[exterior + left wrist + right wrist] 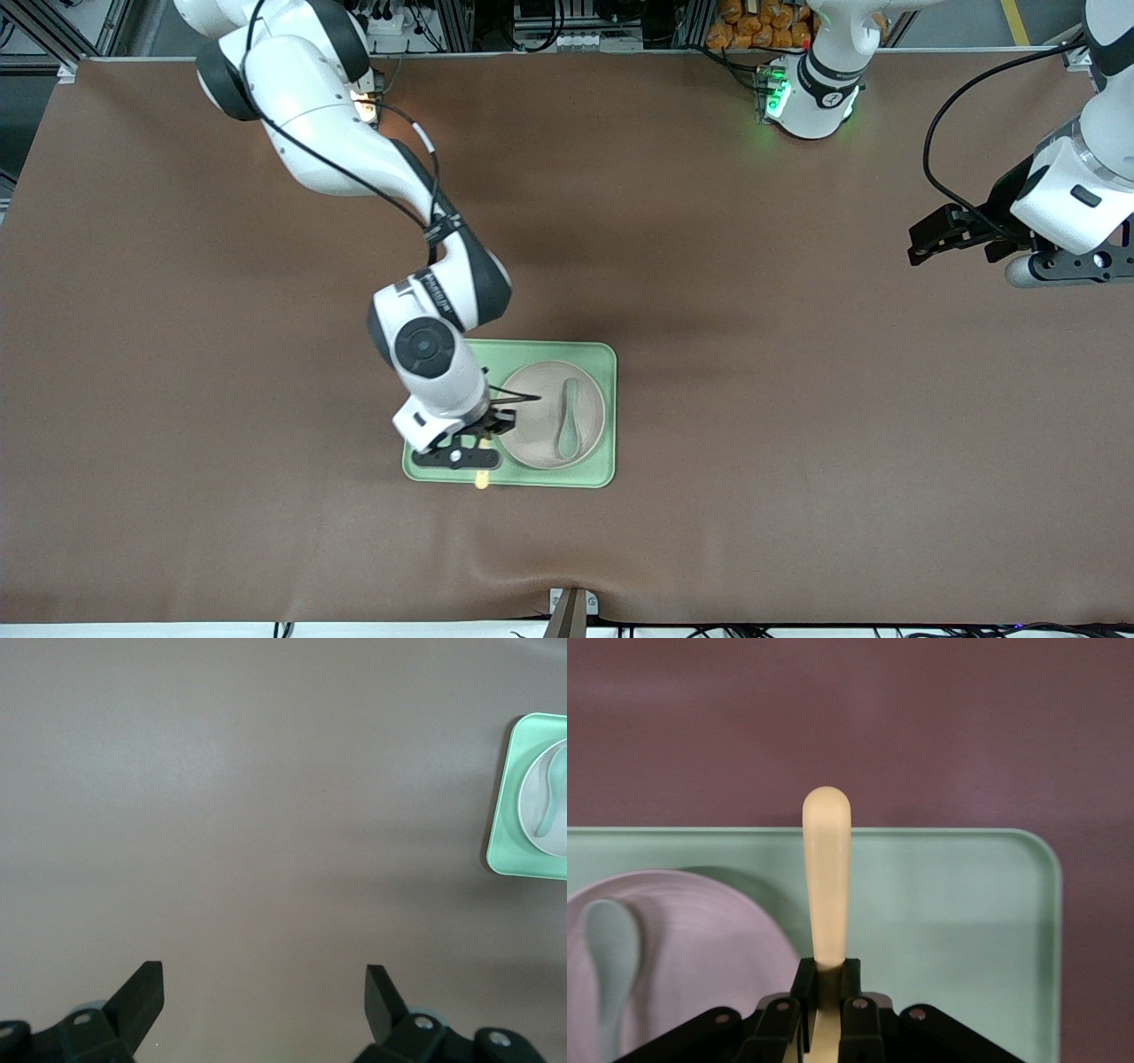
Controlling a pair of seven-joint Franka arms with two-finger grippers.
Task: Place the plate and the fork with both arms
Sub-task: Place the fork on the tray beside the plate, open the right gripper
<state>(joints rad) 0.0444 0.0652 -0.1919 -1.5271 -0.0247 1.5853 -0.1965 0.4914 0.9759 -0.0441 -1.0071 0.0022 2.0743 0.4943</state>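
Right end effector [474,440] is over the light-green tray [599,359], at the tray's end toward the right arm and close to the edge nearest the front camera. Its fingers are clamped tight on the pale-yellow fork [827,877] — the right wrist view shows the rounded handle sticking straight out from between the pads, above the tray floor and reaching past the tray's rim. In the front view only the yellow handle tip [481,481] shows, at the tray's near edge, under the black fingers.

Plate [542,415] — round, off-white — lies flat in the tray, filling most of the tray's half toward the left arm's end. A teal-green spoon [568,424] lies on the plate, bowl nearer the front camera, handle pointing toward the robots' bases. In the right wrist view the plate [700,948] and spoon [609,948] sit just beside the held fork; cannot tell if the fork touches the plate rim.

Left end effector [939,232] hangs over bare brown desk [177,354] at the left arm's end, well apart from the tray; this arm waits. Its fingers [142,992] are spread wide with nothing between them; the tray [500,828] shows at the edge of the left wrist view.
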